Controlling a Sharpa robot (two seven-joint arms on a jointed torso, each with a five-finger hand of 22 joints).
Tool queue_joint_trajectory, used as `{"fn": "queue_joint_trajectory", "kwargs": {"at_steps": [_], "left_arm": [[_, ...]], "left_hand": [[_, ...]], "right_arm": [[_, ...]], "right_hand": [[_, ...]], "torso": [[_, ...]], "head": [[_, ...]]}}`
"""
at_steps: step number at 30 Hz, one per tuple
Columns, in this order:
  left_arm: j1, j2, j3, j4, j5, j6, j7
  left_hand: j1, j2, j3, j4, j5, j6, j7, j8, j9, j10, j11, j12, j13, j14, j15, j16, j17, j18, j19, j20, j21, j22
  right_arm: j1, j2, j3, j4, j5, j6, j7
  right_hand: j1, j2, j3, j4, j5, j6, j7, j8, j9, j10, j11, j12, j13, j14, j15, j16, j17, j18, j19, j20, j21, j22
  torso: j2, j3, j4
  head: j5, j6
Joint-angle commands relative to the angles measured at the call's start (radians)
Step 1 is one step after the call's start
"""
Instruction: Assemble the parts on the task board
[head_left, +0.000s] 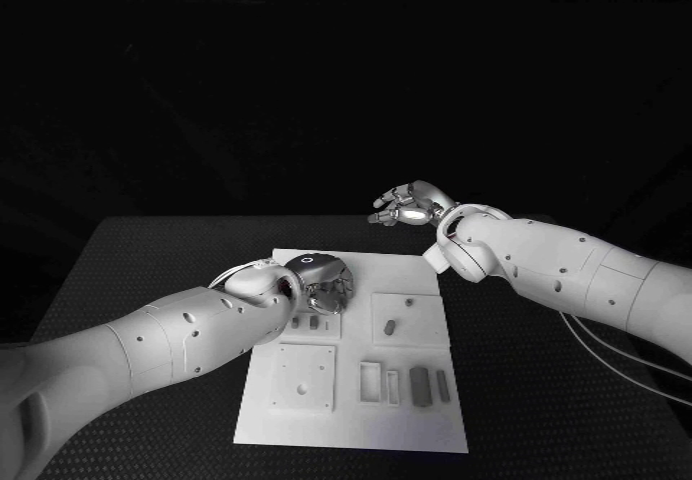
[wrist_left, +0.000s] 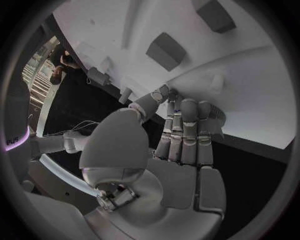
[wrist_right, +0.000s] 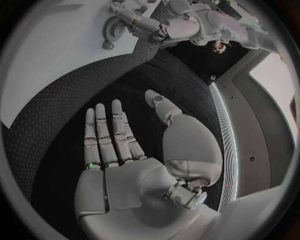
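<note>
The task board (head_left: 361, 400) lies in the middle of the black worktop (head_left: 144, 260), its long side running from the near edge toward the far edge. Grey parts lie in its shallow recesses: a small part (head_left: 388, 326) in the square recess by the board's right edge, and 2 longer parts (head_left: 420, 385) side by side toward the near right corner, just beside a pair of white slotted frames (head_left: 381, 382). A plain square plate (head_left: 303, 376) sits by the near left edge.

The left hand (head_left: 320, 283) is over the board's far left corner, palm down. In the left wrist view its fingers (wrist_left: 187, 130) are curled in toward the thumb, their tips at the board's surface, with a toothed gear at the fingertips; whether the gear is gripped I cannot tell. This posture suggests it is busy with the gear there, but whether it is setting it down, picking it up or steadying it I cannot tell either.

The right hand (head_left: 408, 203) hovers off the board, above the worktop beyond the board's far right corner. Its fingers (wrist_right: 106, 135) are stretched flat and apart, holding nothing. It is probably parked there to keep out of the left hand's way.

Most parts seem to lie loose in their recesses, so assembly looks early.
</note>
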Motion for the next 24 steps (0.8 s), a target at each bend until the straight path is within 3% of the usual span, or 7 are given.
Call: {"fn": "queue_joint_trajectory", "kwargs": {"at_steps": [1,14,24], "left_arm": [[-0.011,0.002,-0.006,-0.006,-0.016,0.035,-0.017],[-0.011,0.006,-0.006,-0.015,-0.049,0.077,-0.025],[-0.012,0.011,-0.02,-0.02,-0.114,0.127,-0.052]], "left_hand": [[0.0,0.011,-0.003,-0.002,0.002,0.007,0.002,-0.007,-0.001,0.006,0.001,-0.004,-0.002,0.005,0.0,0.006,0.002,0.014,0.008,-0.011,0.007,0.024],[-0.009,0.03,-0.005,-0.001,0.0,0.035,-0.007,-0.001,0.001,0.049,-0.015,0.007,0.005,0.035,-0.016,0.062,0.009,0.025,0.034,-0.023,0.053,0.024],[-0.014,0.04,-0.005,-0.002,-0.002,0.054,-0.015,0.005,0.002,0.064,-0.021,0.008,0.008,0.041,-0.022,0.076,0.007,0.026,0.035,-0.029,0.065,0.023]], "right_arm": [[0.0,0.0,0.0,0.003,0.0,0.014,0.011],[0.0,0.001,0.0,0.001,0.0,0.014,0.012],[0.0,-0.001,0.0,0.002,0.0,0.014,0.012]], "right_hand": [[-0.003,0.002,0.002,0.005,0.003,0.005,0.023,0.006,-0.001,-0.11,0.092,-0.004,0.001,0.002,0.001,-0.005,-0.001,0.018,-0.002,0.002,-0.006,0.0],[-0.003,0.002,0.001,0.005,0.004,0.005,0.024,0.007,-0.001,-0.108,0.092,-0.007,0.001,0.003,0.001,-0.007,-0.001,0.018,-0.001,0.003,-0.008,0.001],[-0.003,0.002,0.001,0.006,0.004,0.005,0.024,0.007,-0.001,-0.107,0.092,-0.008,0.001,0.004,0.001,-0.007,-0.002,0.018,-0.001,0.003,-0.008,0.001]], "torso": [[0.0,0.0,-0.0001],[0.001,0.0004,0.0005],[0.001,-0.0007,-0.0007]], "head": [[-0.001,0.0],[-0.003,-0.004],[-0.004,-0.009]]}}
